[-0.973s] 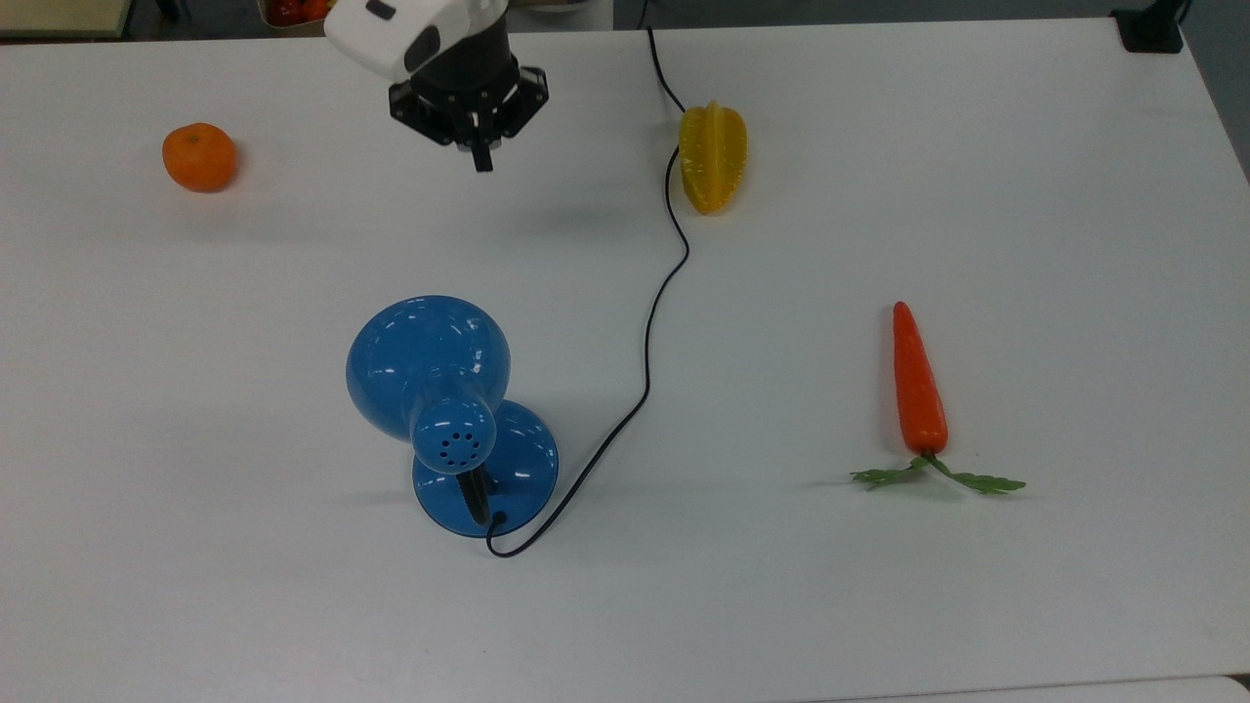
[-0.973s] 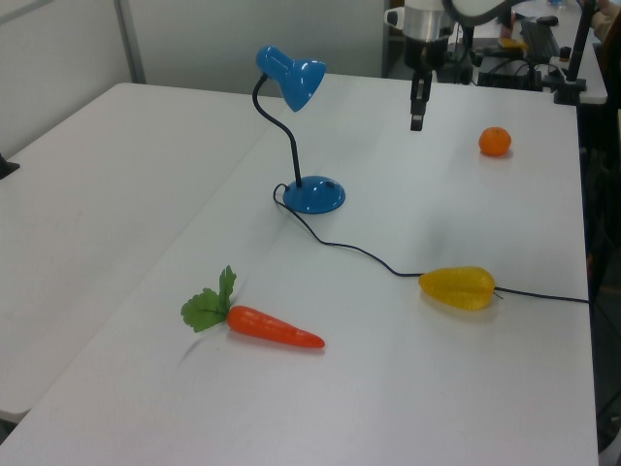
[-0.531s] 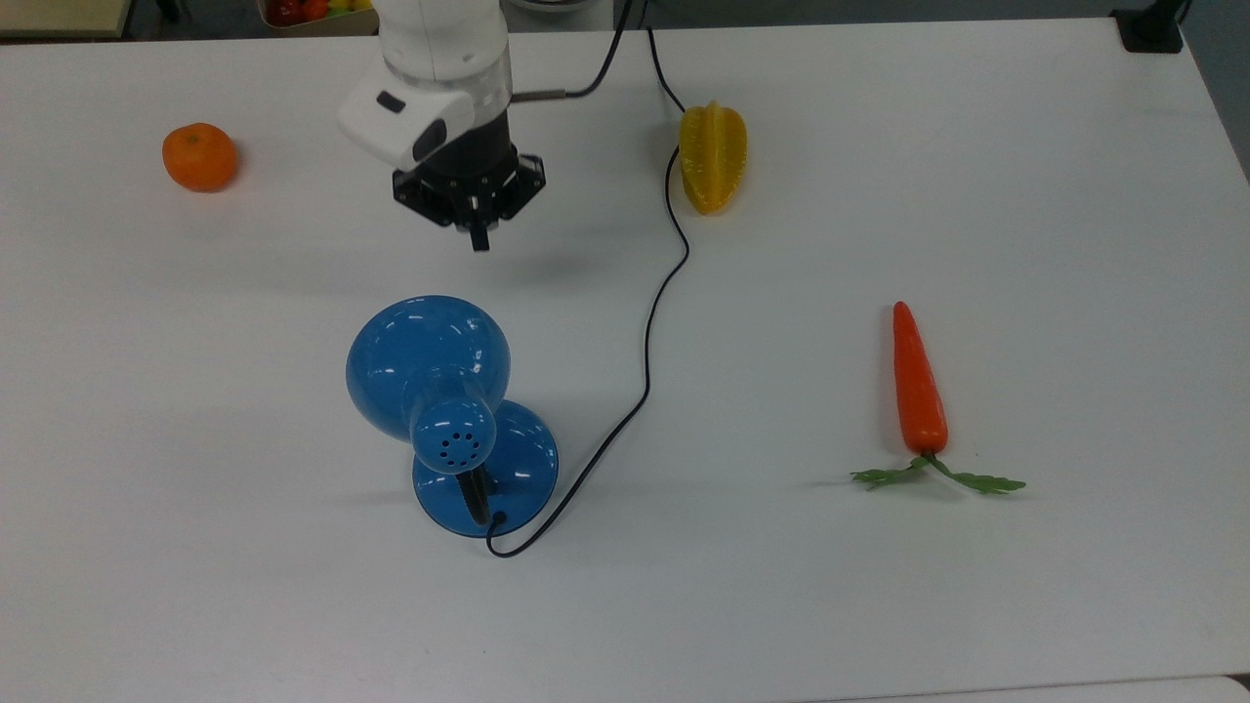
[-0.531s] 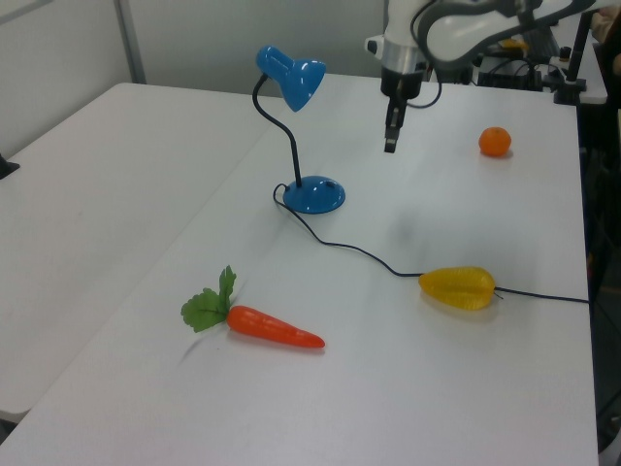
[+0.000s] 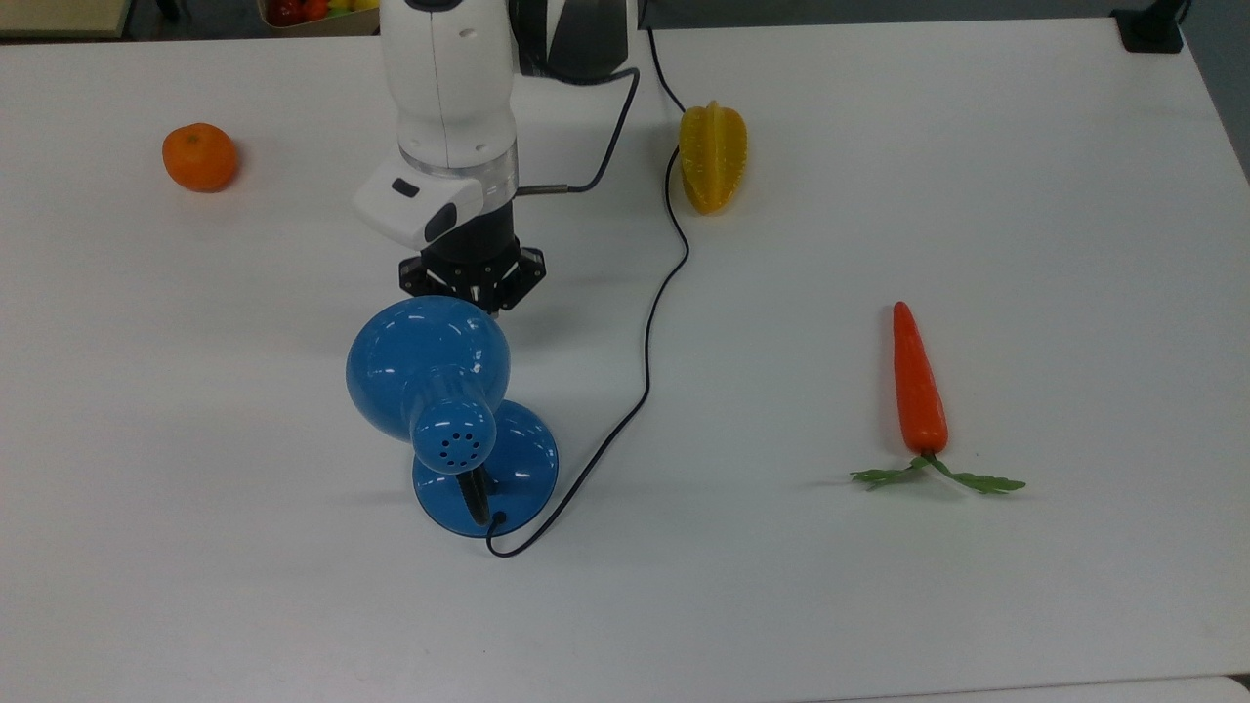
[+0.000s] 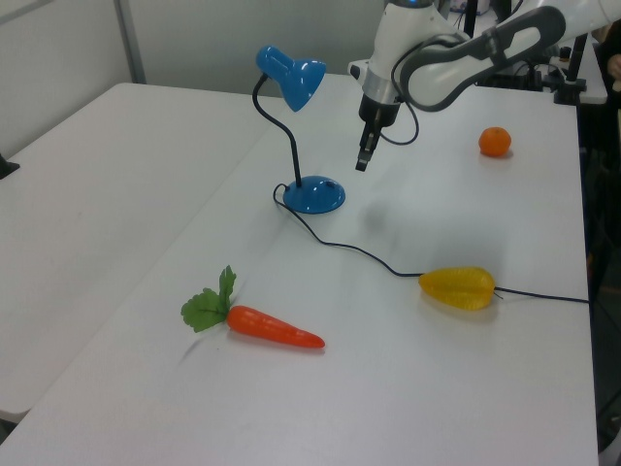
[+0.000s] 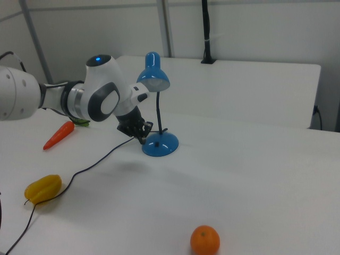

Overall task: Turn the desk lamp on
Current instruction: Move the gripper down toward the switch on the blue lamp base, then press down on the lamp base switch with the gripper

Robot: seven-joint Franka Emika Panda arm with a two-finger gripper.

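At the left view's upper centre the gripper (image 6: 361, 161), fingers pressed together and empty, hangs just right of the lamp (image 6: 312, 193) on the table (image 6: 116, 175).

1. The top view looked almost straight down on the table (image 5: 977, 146) from high up, the arm's base at its upper edge.
2. The left view looked slantwise along the table (image 6: 116, 175) from a low corner, carrot (image 6: 275, 327) nearest and orange (image 6: 495, 142) far.
3. The right view faced the opposite way, orange (image 7: 205, 239) nearest and carrot (image 7: 58, 135) far.
4. All three shared the lamp (image 5: 444, 410), arm (image 5: 449, 78) and fruit.
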